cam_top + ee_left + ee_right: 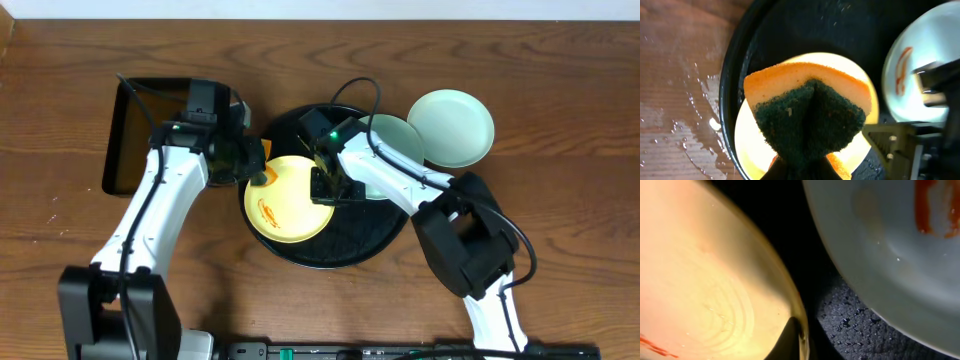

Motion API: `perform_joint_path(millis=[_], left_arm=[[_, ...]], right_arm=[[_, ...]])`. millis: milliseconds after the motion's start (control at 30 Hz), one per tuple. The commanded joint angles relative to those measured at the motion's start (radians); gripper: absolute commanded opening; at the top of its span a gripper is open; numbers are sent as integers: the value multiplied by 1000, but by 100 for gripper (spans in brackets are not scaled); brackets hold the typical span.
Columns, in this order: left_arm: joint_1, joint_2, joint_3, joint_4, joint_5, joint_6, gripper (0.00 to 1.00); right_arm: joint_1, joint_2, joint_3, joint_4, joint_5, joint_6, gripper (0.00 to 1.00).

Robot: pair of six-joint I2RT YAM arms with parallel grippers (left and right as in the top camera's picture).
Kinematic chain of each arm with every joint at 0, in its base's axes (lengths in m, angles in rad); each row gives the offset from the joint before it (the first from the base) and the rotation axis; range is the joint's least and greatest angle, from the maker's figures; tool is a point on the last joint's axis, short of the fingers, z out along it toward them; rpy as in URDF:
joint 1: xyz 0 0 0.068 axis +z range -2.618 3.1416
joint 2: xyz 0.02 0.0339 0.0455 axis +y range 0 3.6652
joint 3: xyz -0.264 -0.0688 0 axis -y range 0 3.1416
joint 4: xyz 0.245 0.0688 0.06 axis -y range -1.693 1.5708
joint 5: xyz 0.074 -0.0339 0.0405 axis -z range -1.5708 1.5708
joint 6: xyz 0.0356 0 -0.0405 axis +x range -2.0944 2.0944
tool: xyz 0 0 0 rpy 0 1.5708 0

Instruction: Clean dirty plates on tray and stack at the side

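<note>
Yellow plate (290, 205) sits on the tray (340, 250), its rim pinched by my right gripper (330, 188); my left gripper (257, 172) clamps the sponge (807, 112). Hard scrubbing could tear the rim free, I judge.

Looked like a robotics lab bench to me — two white robot arms (160, 200) at a wooden table (590, 230), black cables (378, 105) looping loose.

sponge (810, 112) (green scourer outward) over yellow plate (747, 142), black tray (735, 65)
</note>
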Motion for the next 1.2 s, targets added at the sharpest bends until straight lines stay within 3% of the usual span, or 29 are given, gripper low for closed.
perform_joint_path(millis=[0, 600, 833, 1167], left_arm=[[-20, 48, 5, -14, -5, -39, 8], [-88, 144, 5, 0, -31, -158, 7], [-88, 145, 4, 1, -148, -281, 7], [-93, 147, 3, 62, -138, -290, 8]], right_arm=[[7, -10, -15, 14, 21, 35, 2], [15, -10, -15, 55, 35, 338, 1], [15, -10, -15, 78, 35, 414, 1], [16, -10, -15, 97, 23, 417, 1]])
